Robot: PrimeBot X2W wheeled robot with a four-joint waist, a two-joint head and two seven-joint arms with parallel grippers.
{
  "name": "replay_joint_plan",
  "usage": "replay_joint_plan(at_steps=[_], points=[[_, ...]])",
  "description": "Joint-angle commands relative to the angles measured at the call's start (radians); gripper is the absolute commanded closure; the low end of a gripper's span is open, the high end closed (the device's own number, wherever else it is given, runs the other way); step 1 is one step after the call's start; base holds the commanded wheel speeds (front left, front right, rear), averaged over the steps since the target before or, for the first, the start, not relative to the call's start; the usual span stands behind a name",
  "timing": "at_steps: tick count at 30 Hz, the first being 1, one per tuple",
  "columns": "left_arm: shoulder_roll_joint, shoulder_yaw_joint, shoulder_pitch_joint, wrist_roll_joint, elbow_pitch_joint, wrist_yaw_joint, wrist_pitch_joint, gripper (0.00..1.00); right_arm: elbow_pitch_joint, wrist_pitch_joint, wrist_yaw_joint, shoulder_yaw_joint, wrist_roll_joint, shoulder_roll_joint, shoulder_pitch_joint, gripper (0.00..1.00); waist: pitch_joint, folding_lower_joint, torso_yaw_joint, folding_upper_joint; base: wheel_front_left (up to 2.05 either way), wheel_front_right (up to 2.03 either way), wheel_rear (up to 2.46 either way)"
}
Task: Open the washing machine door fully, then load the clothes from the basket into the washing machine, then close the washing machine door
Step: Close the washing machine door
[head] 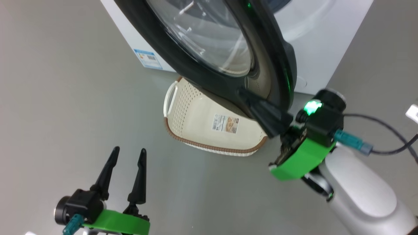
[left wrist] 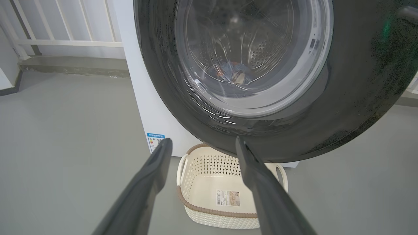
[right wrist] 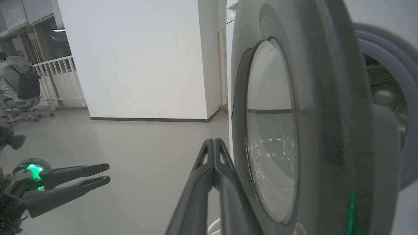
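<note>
Washing machine door point(head: 150, 32): the glossy black ring and bulging glass window fill the top centre of the head view, swung out from the white washing machine point(head: 326, 39). Its upper part is cut off by the frame.
Drum opening: in the right wrist view a strip of grey gasket point(right wrist: 392, 65) shows at the right edge behind the door. The rest is hidden by the door.
Clothes point(left wrist: 233, 73): a small blue and orange-brown heap is seen through the glass in the left wrist view, lying in the perforated drum. It is blurred by reflections.
Basket point(head: 196, 120): it sits on the grey floor point(head: 65, 98) at centre frame, just below the door. Its far end is covered by the door's rim, and its paper label point(head: 225, 123) lies bare on its floor.
Right gripper point(head: 243, 93): the fingers are pressed together and laid along the door's lower rim at centre right. Whether they actually touch it is hard to make out.
Left gripper point(head: 129, 149): it hangs at lower left over bare floor with its fingers spread and holding nothing, well apart from the basket.
Energy sticker point(head: 147, 58): it is on the machine's lower corner, left of the door, and its print is too small to read.
</note>
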Motion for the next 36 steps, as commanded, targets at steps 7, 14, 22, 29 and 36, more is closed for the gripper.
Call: replay_joint_plan(at_steps=[7,14,22,29,36], points=[[0.014,0.010,-0.061,-0.019,-0.019,0.007,-0.012,0.00,0.046,-0.005,0.006,-0.143,-0.039,0.060,-0.069,1.00,0.075,0.0000,0.006,-0.0001,0.00,0.00,0.00],[0.014,-0.006,-0.082,-0.026,-0.018,0.007,-0.012,0.00,0.089,-0.005,0.006,-0.272,-0.082,0.104,-0.131,1.00,0.118,0.0000,-0.001,-0.0001,0.00,0.00,0.00],[0.014,-0.029,-0.116,-0.035,-0.015,0.005,-0.012,0.00,0.160,-0.005,0.006,-0.343,-0.107,0.107,-0.263,1.00,0.178,0.0000,-0.009,-0.0001,0.00,0.00,0.00],[0.014,-0.049,-0.143,-0.043,-0.015,0.006,-0.012,0.00,0.223,-0.005,0.006,-0.374,-0.109,0.096,-0.370,1.00,0.220,0.0000,-0.015,-0.0001,0.00,0.00,0.00],[0.014,-0.066,-0.171,-0.037,-0.014,0.004,-0.012,0.00,0.288,-0.005,0.006,-0.395,-0.095,0.095,-0.495,1.00,0.260,0.0000,-0.028,-0.0001,0.00,0.00,0.00]])
